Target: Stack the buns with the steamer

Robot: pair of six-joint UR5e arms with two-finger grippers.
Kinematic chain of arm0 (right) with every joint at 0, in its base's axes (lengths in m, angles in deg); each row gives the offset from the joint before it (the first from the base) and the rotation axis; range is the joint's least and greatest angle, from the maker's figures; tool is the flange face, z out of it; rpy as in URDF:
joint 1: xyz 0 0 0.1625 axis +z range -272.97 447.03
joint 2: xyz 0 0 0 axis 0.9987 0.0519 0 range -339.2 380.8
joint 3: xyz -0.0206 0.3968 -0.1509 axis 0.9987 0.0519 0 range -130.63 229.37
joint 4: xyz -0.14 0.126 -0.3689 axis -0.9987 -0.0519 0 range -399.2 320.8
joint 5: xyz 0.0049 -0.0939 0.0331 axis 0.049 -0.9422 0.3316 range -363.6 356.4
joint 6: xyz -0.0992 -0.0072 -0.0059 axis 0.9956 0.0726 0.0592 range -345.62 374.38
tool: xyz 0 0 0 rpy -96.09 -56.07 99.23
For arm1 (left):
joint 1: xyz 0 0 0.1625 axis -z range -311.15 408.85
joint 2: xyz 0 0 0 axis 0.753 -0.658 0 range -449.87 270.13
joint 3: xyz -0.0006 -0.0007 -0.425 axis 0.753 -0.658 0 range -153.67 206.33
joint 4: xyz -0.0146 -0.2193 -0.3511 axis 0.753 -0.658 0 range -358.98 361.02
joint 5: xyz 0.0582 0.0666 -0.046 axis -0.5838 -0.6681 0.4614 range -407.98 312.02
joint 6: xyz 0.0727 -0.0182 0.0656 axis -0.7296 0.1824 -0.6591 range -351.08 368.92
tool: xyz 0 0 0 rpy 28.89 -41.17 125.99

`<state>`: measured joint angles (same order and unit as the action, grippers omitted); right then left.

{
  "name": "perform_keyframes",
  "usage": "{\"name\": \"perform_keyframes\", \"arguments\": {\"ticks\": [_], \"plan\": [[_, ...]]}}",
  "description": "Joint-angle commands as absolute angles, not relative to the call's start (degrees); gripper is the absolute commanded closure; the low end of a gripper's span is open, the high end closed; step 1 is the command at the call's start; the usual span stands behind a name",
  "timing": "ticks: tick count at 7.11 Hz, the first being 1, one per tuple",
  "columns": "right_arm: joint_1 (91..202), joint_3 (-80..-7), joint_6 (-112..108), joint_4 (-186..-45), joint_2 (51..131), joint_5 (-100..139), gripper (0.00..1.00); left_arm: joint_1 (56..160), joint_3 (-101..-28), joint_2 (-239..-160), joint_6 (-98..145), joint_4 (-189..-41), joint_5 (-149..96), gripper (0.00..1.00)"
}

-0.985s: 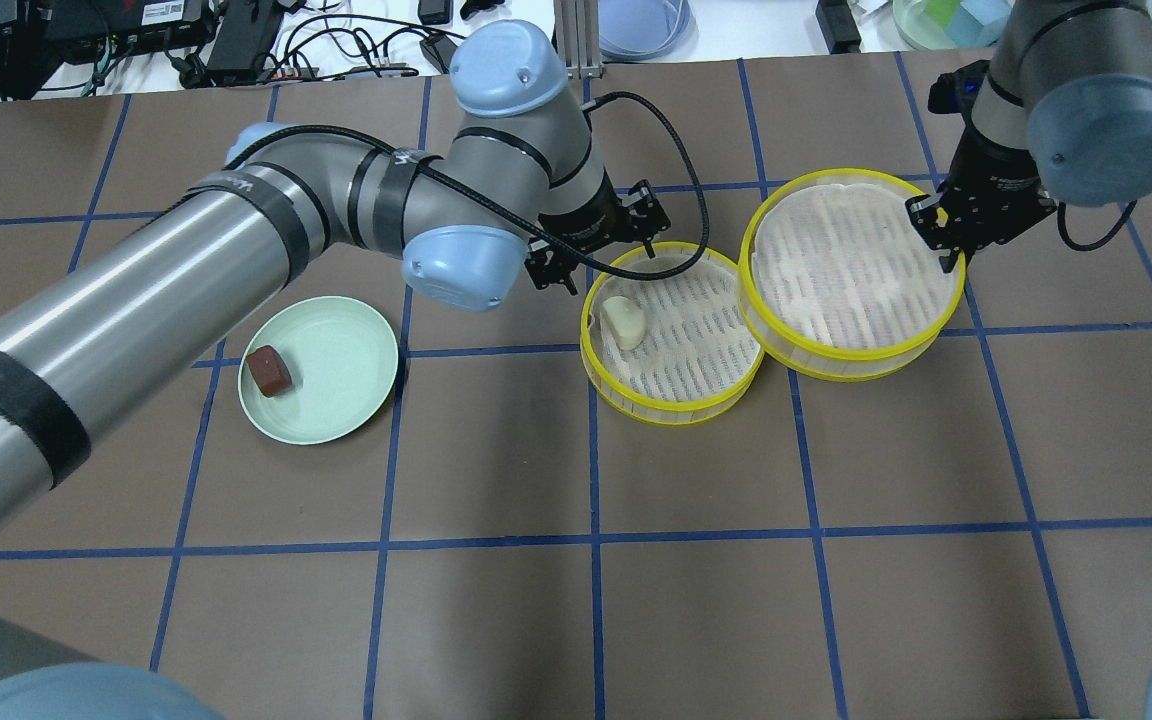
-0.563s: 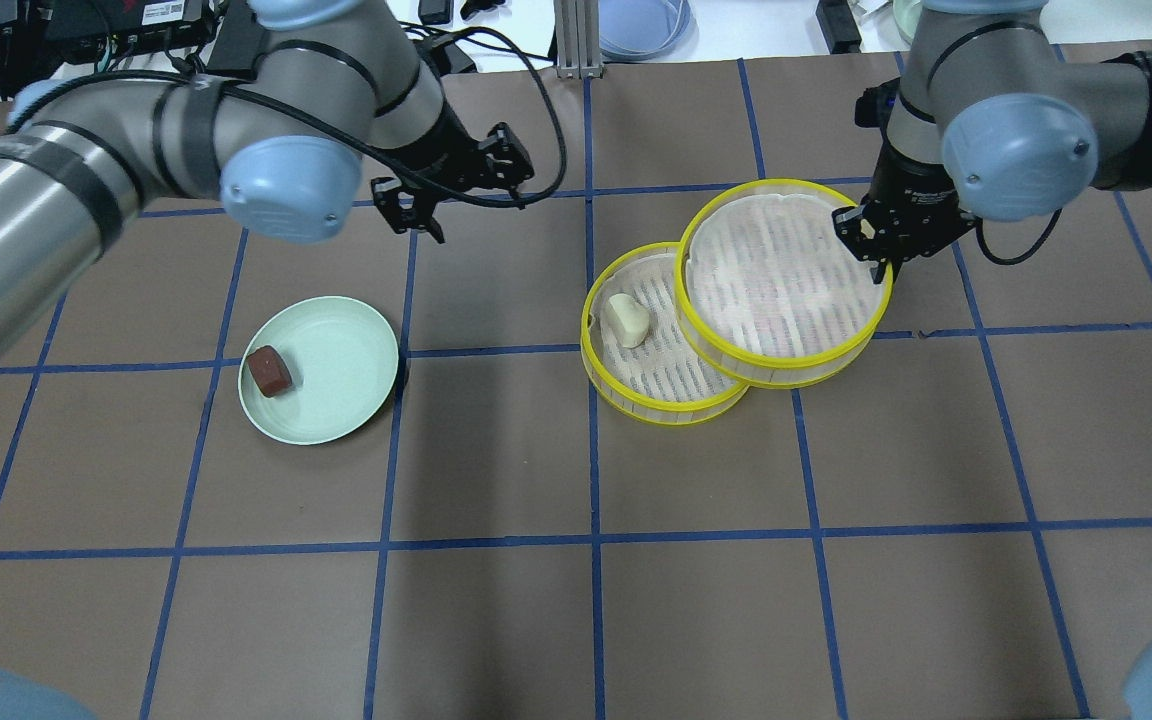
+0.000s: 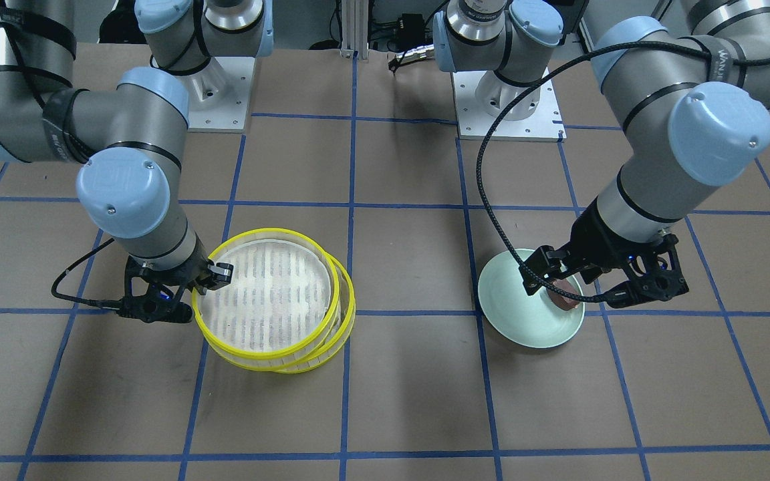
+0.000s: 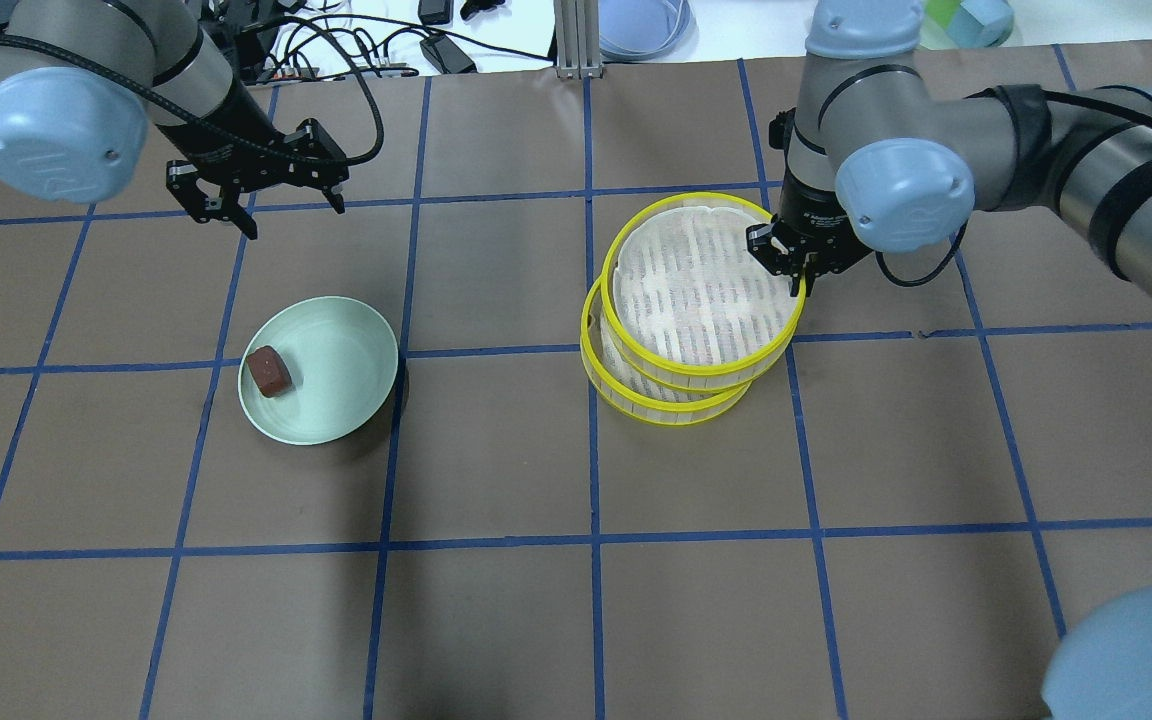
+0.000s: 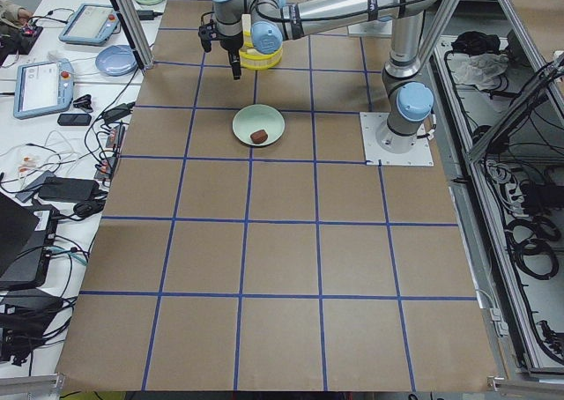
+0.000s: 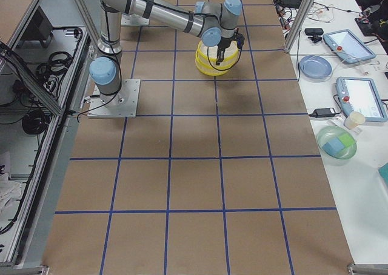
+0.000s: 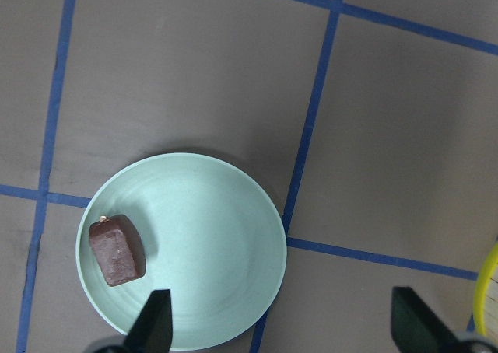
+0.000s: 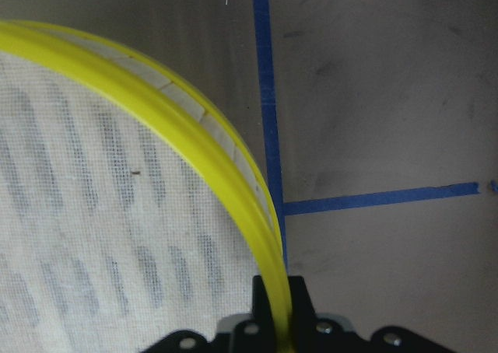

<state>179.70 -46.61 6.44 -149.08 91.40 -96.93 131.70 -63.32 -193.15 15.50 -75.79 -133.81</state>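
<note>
The dark reddish-brown bun [image 4: 268, 370] lies on the left part of the pale green plate [image 4: 336, 370]. My left gripper [image 4: 261, 205] is open and empty, held high over the plate. Its wrist view shows the bun [image 7: 117, 249] on the plate [image 7: 210, 236] below its fingertips [image 7: 152, 330]. My right gripper [image 4: 796, 275] is shut on the rim of the upper yellow steamer tray [image 4: 696, 300]. It holds this tray over the lower steamer tray [image 4: 671, 408], slightly offset. The cream-white bun is hidden under the upper tray. The wrist view shows the pinched rim [image 8: 233, 182].
Blue tape lines grid the brown table. Beyond its far edge are a blue plate [image 4: 641, 25], an aluminium post [image 4: 571, 40], cables [image 4: 356, 40] and a green dish of blocks [image 4: 966, 20]. In the front view both arm bases [image 3: 218, 93] stand at the top.
My right gripper has carried the upper steamer tray left, over the lower tray, covering the cream-white bun. My left arm has swung away from the steamer to above the plate.
</note>
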Motion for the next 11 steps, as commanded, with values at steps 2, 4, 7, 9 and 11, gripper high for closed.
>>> {"name": "perform_keyframes", "arguments": {"ticks": [2,4,7,9,11], "plan": [[181.8,-46.6,3.1,-151.0,90.1,-95.8,0.88,130.2,-63.5,-192.4,15.0,-77.3,-135.0,0.0],[182.1,-46.6,3.8,-150.6,90.0,-98.7,0.88,128.6,-66.5,-193.1,13.1,-77.5,-139.6,0.0],[182.6,-47.6,3.7,-150.3,90.1,-99.3,0.88,123.4,-72.6,-196.7,12.5,-71.4,-138.9,0.0],[183.4,-48.5,3.7,-150.7,90.5,-99.4,0.88,123.3,-73.9,-200.9,12.8,-65.5,-139.2,0.0],[183.4,-48.3,3.9,-151.1,90.8,-100.5,0.88,123.3,-75.2,-202.9,13.6,-65.5,-139.0,0.0]]}}
